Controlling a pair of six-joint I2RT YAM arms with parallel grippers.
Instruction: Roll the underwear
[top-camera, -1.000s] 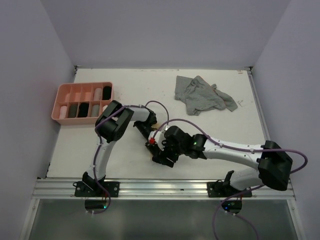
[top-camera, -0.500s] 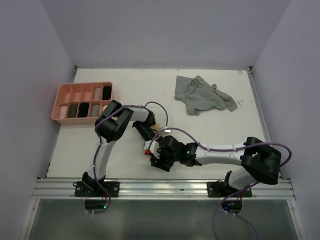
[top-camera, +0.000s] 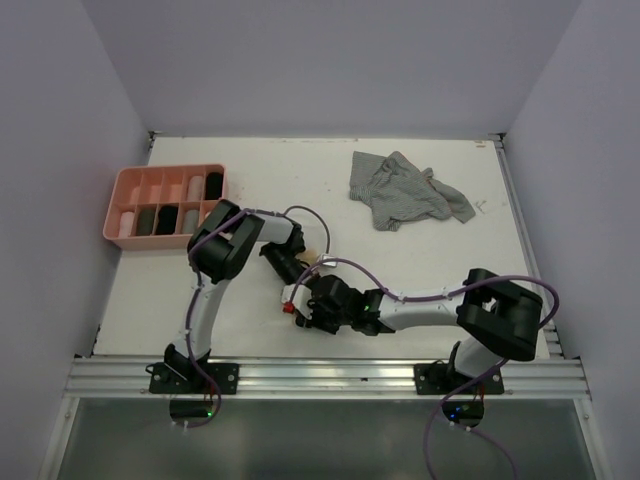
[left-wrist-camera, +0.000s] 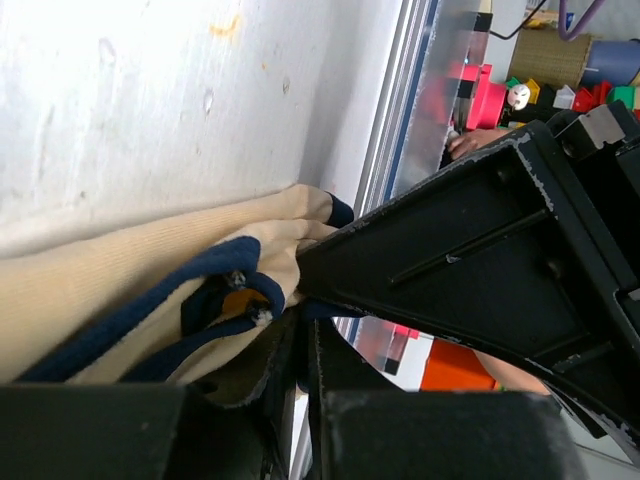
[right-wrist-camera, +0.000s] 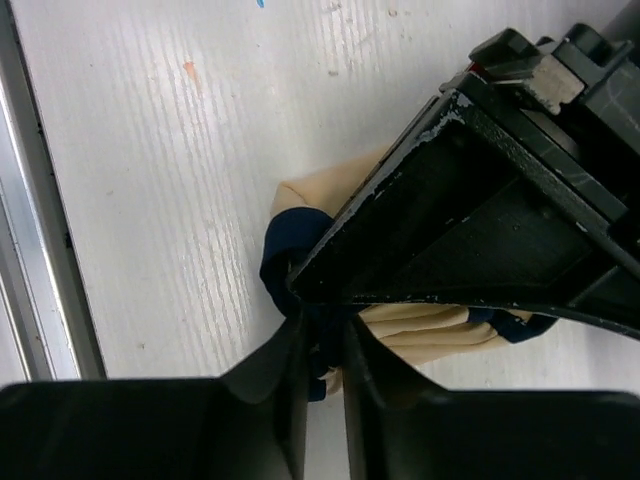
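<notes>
Both arms are meeting low over the white counter (top-camera: 420, 260), near its front edge, with the beige ribbed underwear with dark navy trim (left-wrist-camera: 120, 270) bunched on the counter between them. The left pincer (left-wrist-camera: 302, 345) is nearly together, its tips nipping a fold of the beige cloth and trim – only a thin slit is showing between them. The right pincer (right-wrist-camera: 325, 330) is coming in from the opposite side, also almost closed and clamping the navy edge at the end of the bundle. The two black pincers are practically touching each other. A crumpled grey striped fabric underwear (top-camera: 405, 190) is lying well apart at the far right, and a pink plastic compartment tray (top-camera: 113, 215) is sitting far left.
</notes>
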